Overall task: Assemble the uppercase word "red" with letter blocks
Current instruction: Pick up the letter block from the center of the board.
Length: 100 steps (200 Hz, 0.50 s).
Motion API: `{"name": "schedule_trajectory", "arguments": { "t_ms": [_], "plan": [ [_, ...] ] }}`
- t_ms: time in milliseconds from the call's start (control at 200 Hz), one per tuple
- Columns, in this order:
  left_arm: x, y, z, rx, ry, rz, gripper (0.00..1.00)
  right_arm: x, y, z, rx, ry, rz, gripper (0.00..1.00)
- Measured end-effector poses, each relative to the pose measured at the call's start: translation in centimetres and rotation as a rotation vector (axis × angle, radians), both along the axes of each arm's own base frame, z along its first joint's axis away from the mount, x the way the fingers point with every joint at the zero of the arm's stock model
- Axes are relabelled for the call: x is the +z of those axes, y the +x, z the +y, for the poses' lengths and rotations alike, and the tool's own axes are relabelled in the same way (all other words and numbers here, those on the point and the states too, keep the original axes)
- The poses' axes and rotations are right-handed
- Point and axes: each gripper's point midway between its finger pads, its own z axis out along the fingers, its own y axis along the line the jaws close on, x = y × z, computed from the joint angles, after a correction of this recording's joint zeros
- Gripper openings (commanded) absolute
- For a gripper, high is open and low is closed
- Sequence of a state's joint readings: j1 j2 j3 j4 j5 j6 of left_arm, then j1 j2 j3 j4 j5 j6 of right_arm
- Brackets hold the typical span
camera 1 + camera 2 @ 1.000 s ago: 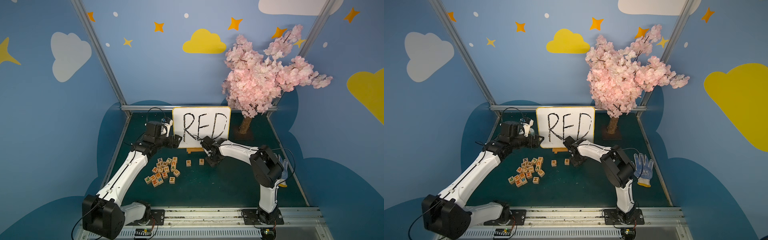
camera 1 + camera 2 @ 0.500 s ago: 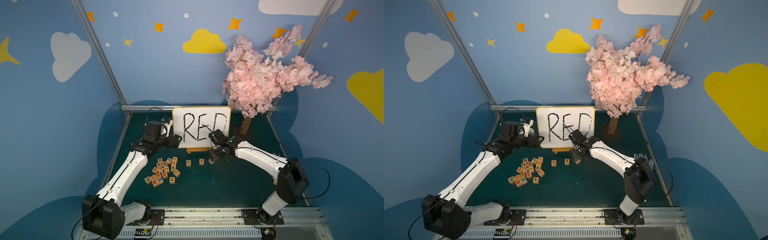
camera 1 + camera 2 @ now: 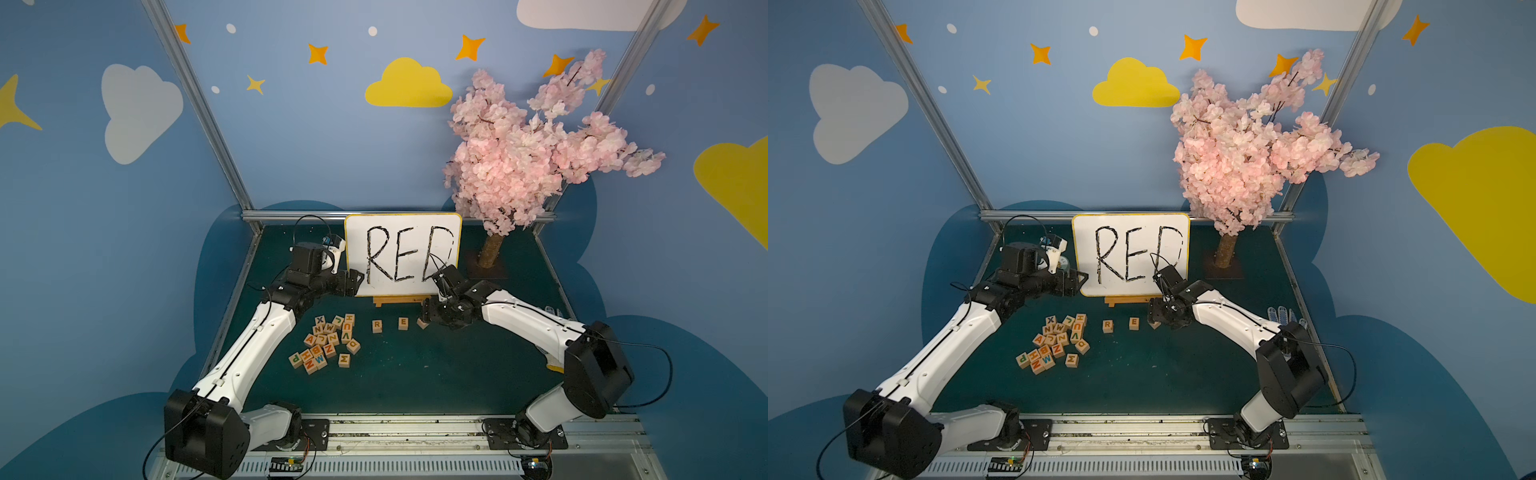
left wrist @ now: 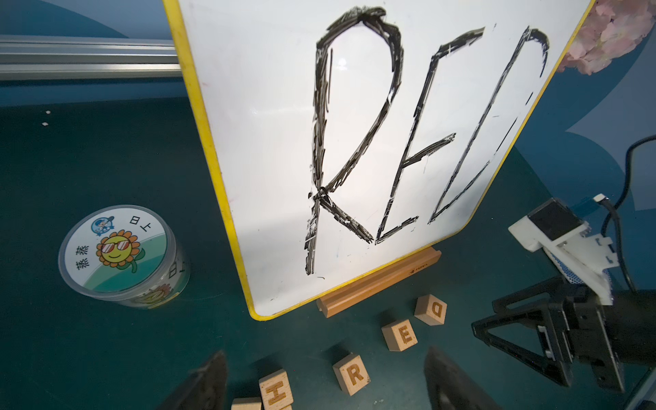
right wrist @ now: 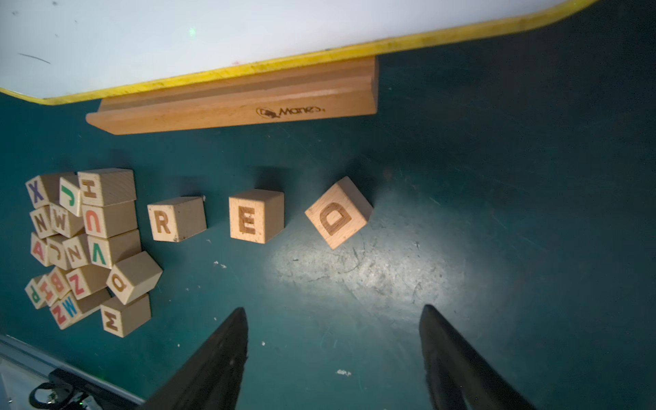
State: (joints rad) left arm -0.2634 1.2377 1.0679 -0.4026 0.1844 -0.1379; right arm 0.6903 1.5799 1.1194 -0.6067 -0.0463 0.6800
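Note:
Three letter blocks lie in a row in front of the whiteboard: R [image 3: 377,325], E [image 3: 402,323] and D [image 3: 422,323]. In the right wrist view R [image 5: 176,219] and E [image 5: 256,215] sit square, while D [image 5: 338,212] is turned about an eighth of a turn askew. My right gripper [image 3: 429,312] hovers just right of and above the D, open and empty [image 5: 333,310]. My left gripper [image 3: 357,283] hangs by the board's left edge, open with nothing between its fingers [image 4: 326,353]. A pile of several other letter blocks [image 3: 328,343] lies to the left of the row.
A white yellow-framed board [image 3: 402,253] with handwritten RED stands on a wooden holder [image 3: 399,300] behind the row. A round labelled jar [image 4: 120,253] sits left of the board. A pink blossom tree [image 3: 532,158] stands at the back right. A glove [image 3: 1283,316] lies by the right arm.
My right gripper has opened, let go of the D block and drawn back from it, with the arm's elbow swinging out to the right. The left arm has not moved.

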Motion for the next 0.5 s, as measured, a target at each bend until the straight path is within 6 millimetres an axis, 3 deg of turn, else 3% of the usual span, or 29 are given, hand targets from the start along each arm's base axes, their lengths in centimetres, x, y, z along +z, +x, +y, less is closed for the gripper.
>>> {"name": "schedule_trajectory", "arguments": {
  "t_ms": [195, 501],
  "plan": [
    [0.0, 0.0, 0.0, 0.001, 0.0, 0.0, 0.86, -1.0, 0.9, 1.4, 0.138, -0.05, 0.029, 0.6],
    [0.0, 0.0, 0.0, 0.001, 0.0, 0.0, 0.86, -1.6, 2.4, 1.0, 0.431, -0.232, 0.048, 0.59]
  ]
}}
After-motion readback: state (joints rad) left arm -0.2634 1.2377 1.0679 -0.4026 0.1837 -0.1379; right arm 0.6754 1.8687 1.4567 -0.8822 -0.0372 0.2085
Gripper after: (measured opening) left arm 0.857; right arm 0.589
